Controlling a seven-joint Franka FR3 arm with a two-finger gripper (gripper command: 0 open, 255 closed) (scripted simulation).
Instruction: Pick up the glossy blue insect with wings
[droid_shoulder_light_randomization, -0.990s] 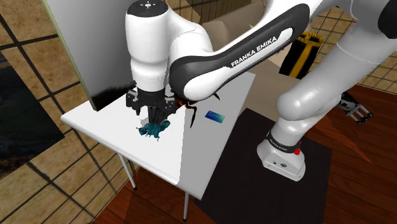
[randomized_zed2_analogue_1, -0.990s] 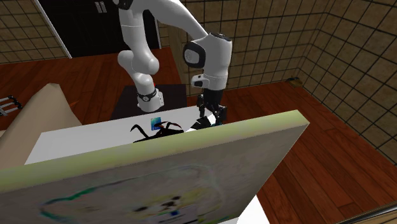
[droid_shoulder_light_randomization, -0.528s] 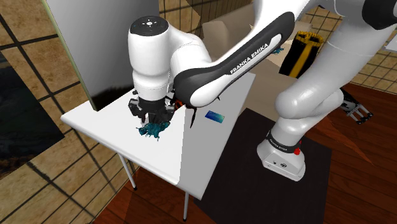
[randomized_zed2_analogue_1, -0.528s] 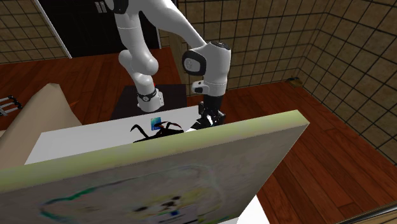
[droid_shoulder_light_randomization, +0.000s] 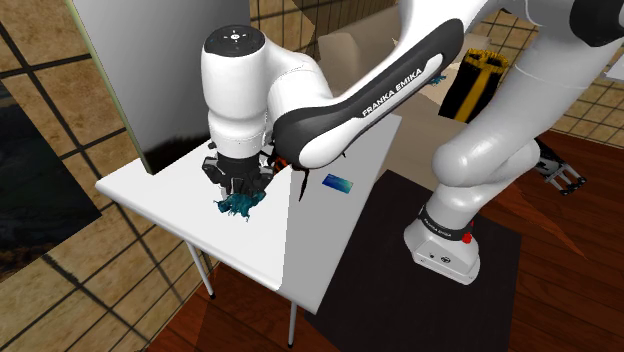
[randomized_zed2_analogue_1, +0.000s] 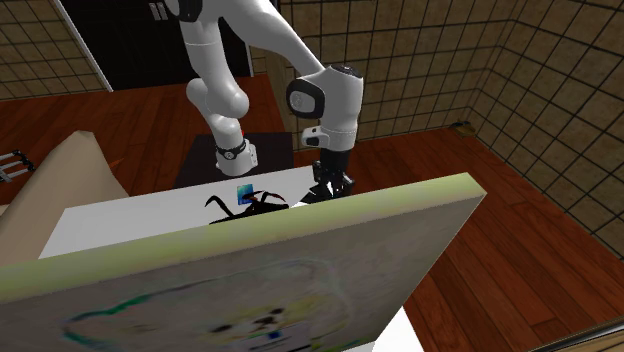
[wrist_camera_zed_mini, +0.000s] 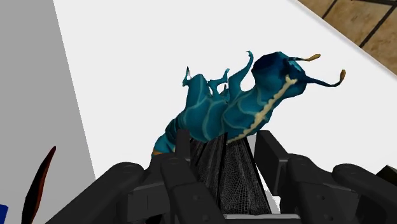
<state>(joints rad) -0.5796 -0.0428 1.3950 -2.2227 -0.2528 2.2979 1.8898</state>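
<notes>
Slip risk: all-black gripper (wrist_camera_zed_mini: 224, 145) pinching glossy teal-blue insect (wrist_camera_zed_mini: 235, 105) by thin netted wings; may twist loose lifting.

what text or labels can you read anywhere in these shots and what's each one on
"FRANKA EMIKA": in white capitals on the dark band of the arm, shoulder view.
Blue card on the table: any print on it is too small to read.
No other words, numbers or signs can be read.
</notes>
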